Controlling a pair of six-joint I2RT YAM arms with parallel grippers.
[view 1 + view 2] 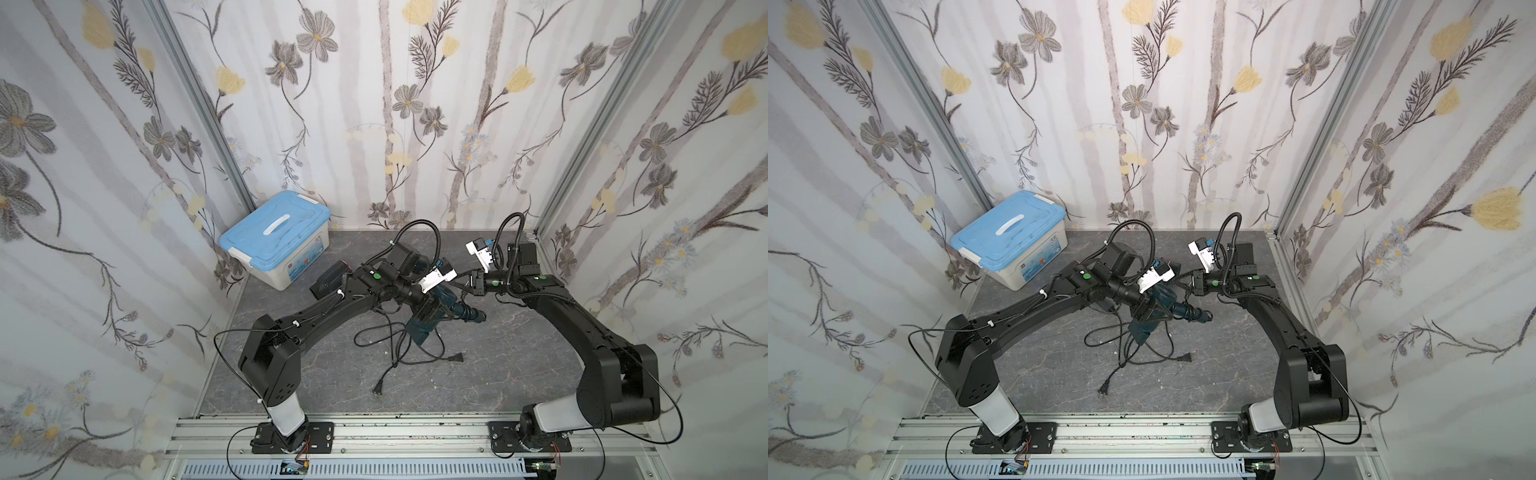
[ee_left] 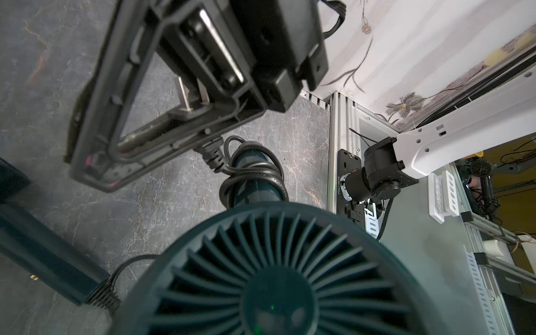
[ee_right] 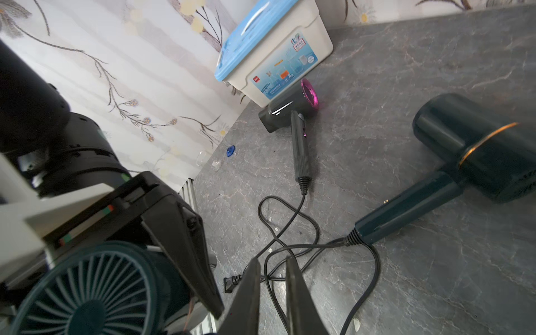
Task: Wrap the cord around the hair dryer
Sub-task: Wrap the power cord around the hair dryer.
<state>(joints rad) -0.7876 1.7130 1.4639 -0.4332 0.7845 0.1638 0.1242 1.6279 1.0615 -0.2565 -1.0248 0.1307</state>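
The hair dryer (image 2: 275, 269) seems to be held up off the counter (image 1: 519, 353), near the middle. It is gripped by the left tool (image 1: 429, 309), which is closed on its round body close to the fan end. The cord (image 2: 256, 171) is already wound in a few loops around the handle (image 2: 251, 155), so the step in hand is judged to be the last bit: the loose end is to be wound on and tucked in. To do this well, the dryer should be held very still, the cord should be kept a little tight, and each new loop should be laid right next to the last one. The end should be pushed under a loop so that nothing springs open. It should not be pulled too hard, or the loops could slide off the tip of the handle. The right tool (image 3: 272, 261) is seen just beside the far end of the handle, where a ribbed bit of the cord sticks out. Its two fingers (image 3: 252, 290) are close together with a thin gap, and it cannot be told whether the cord is pinched there. Another dryer (image 3: 464, 150) and loose cords (image 3: 313, 245) lie on the counter below and should be left alone.
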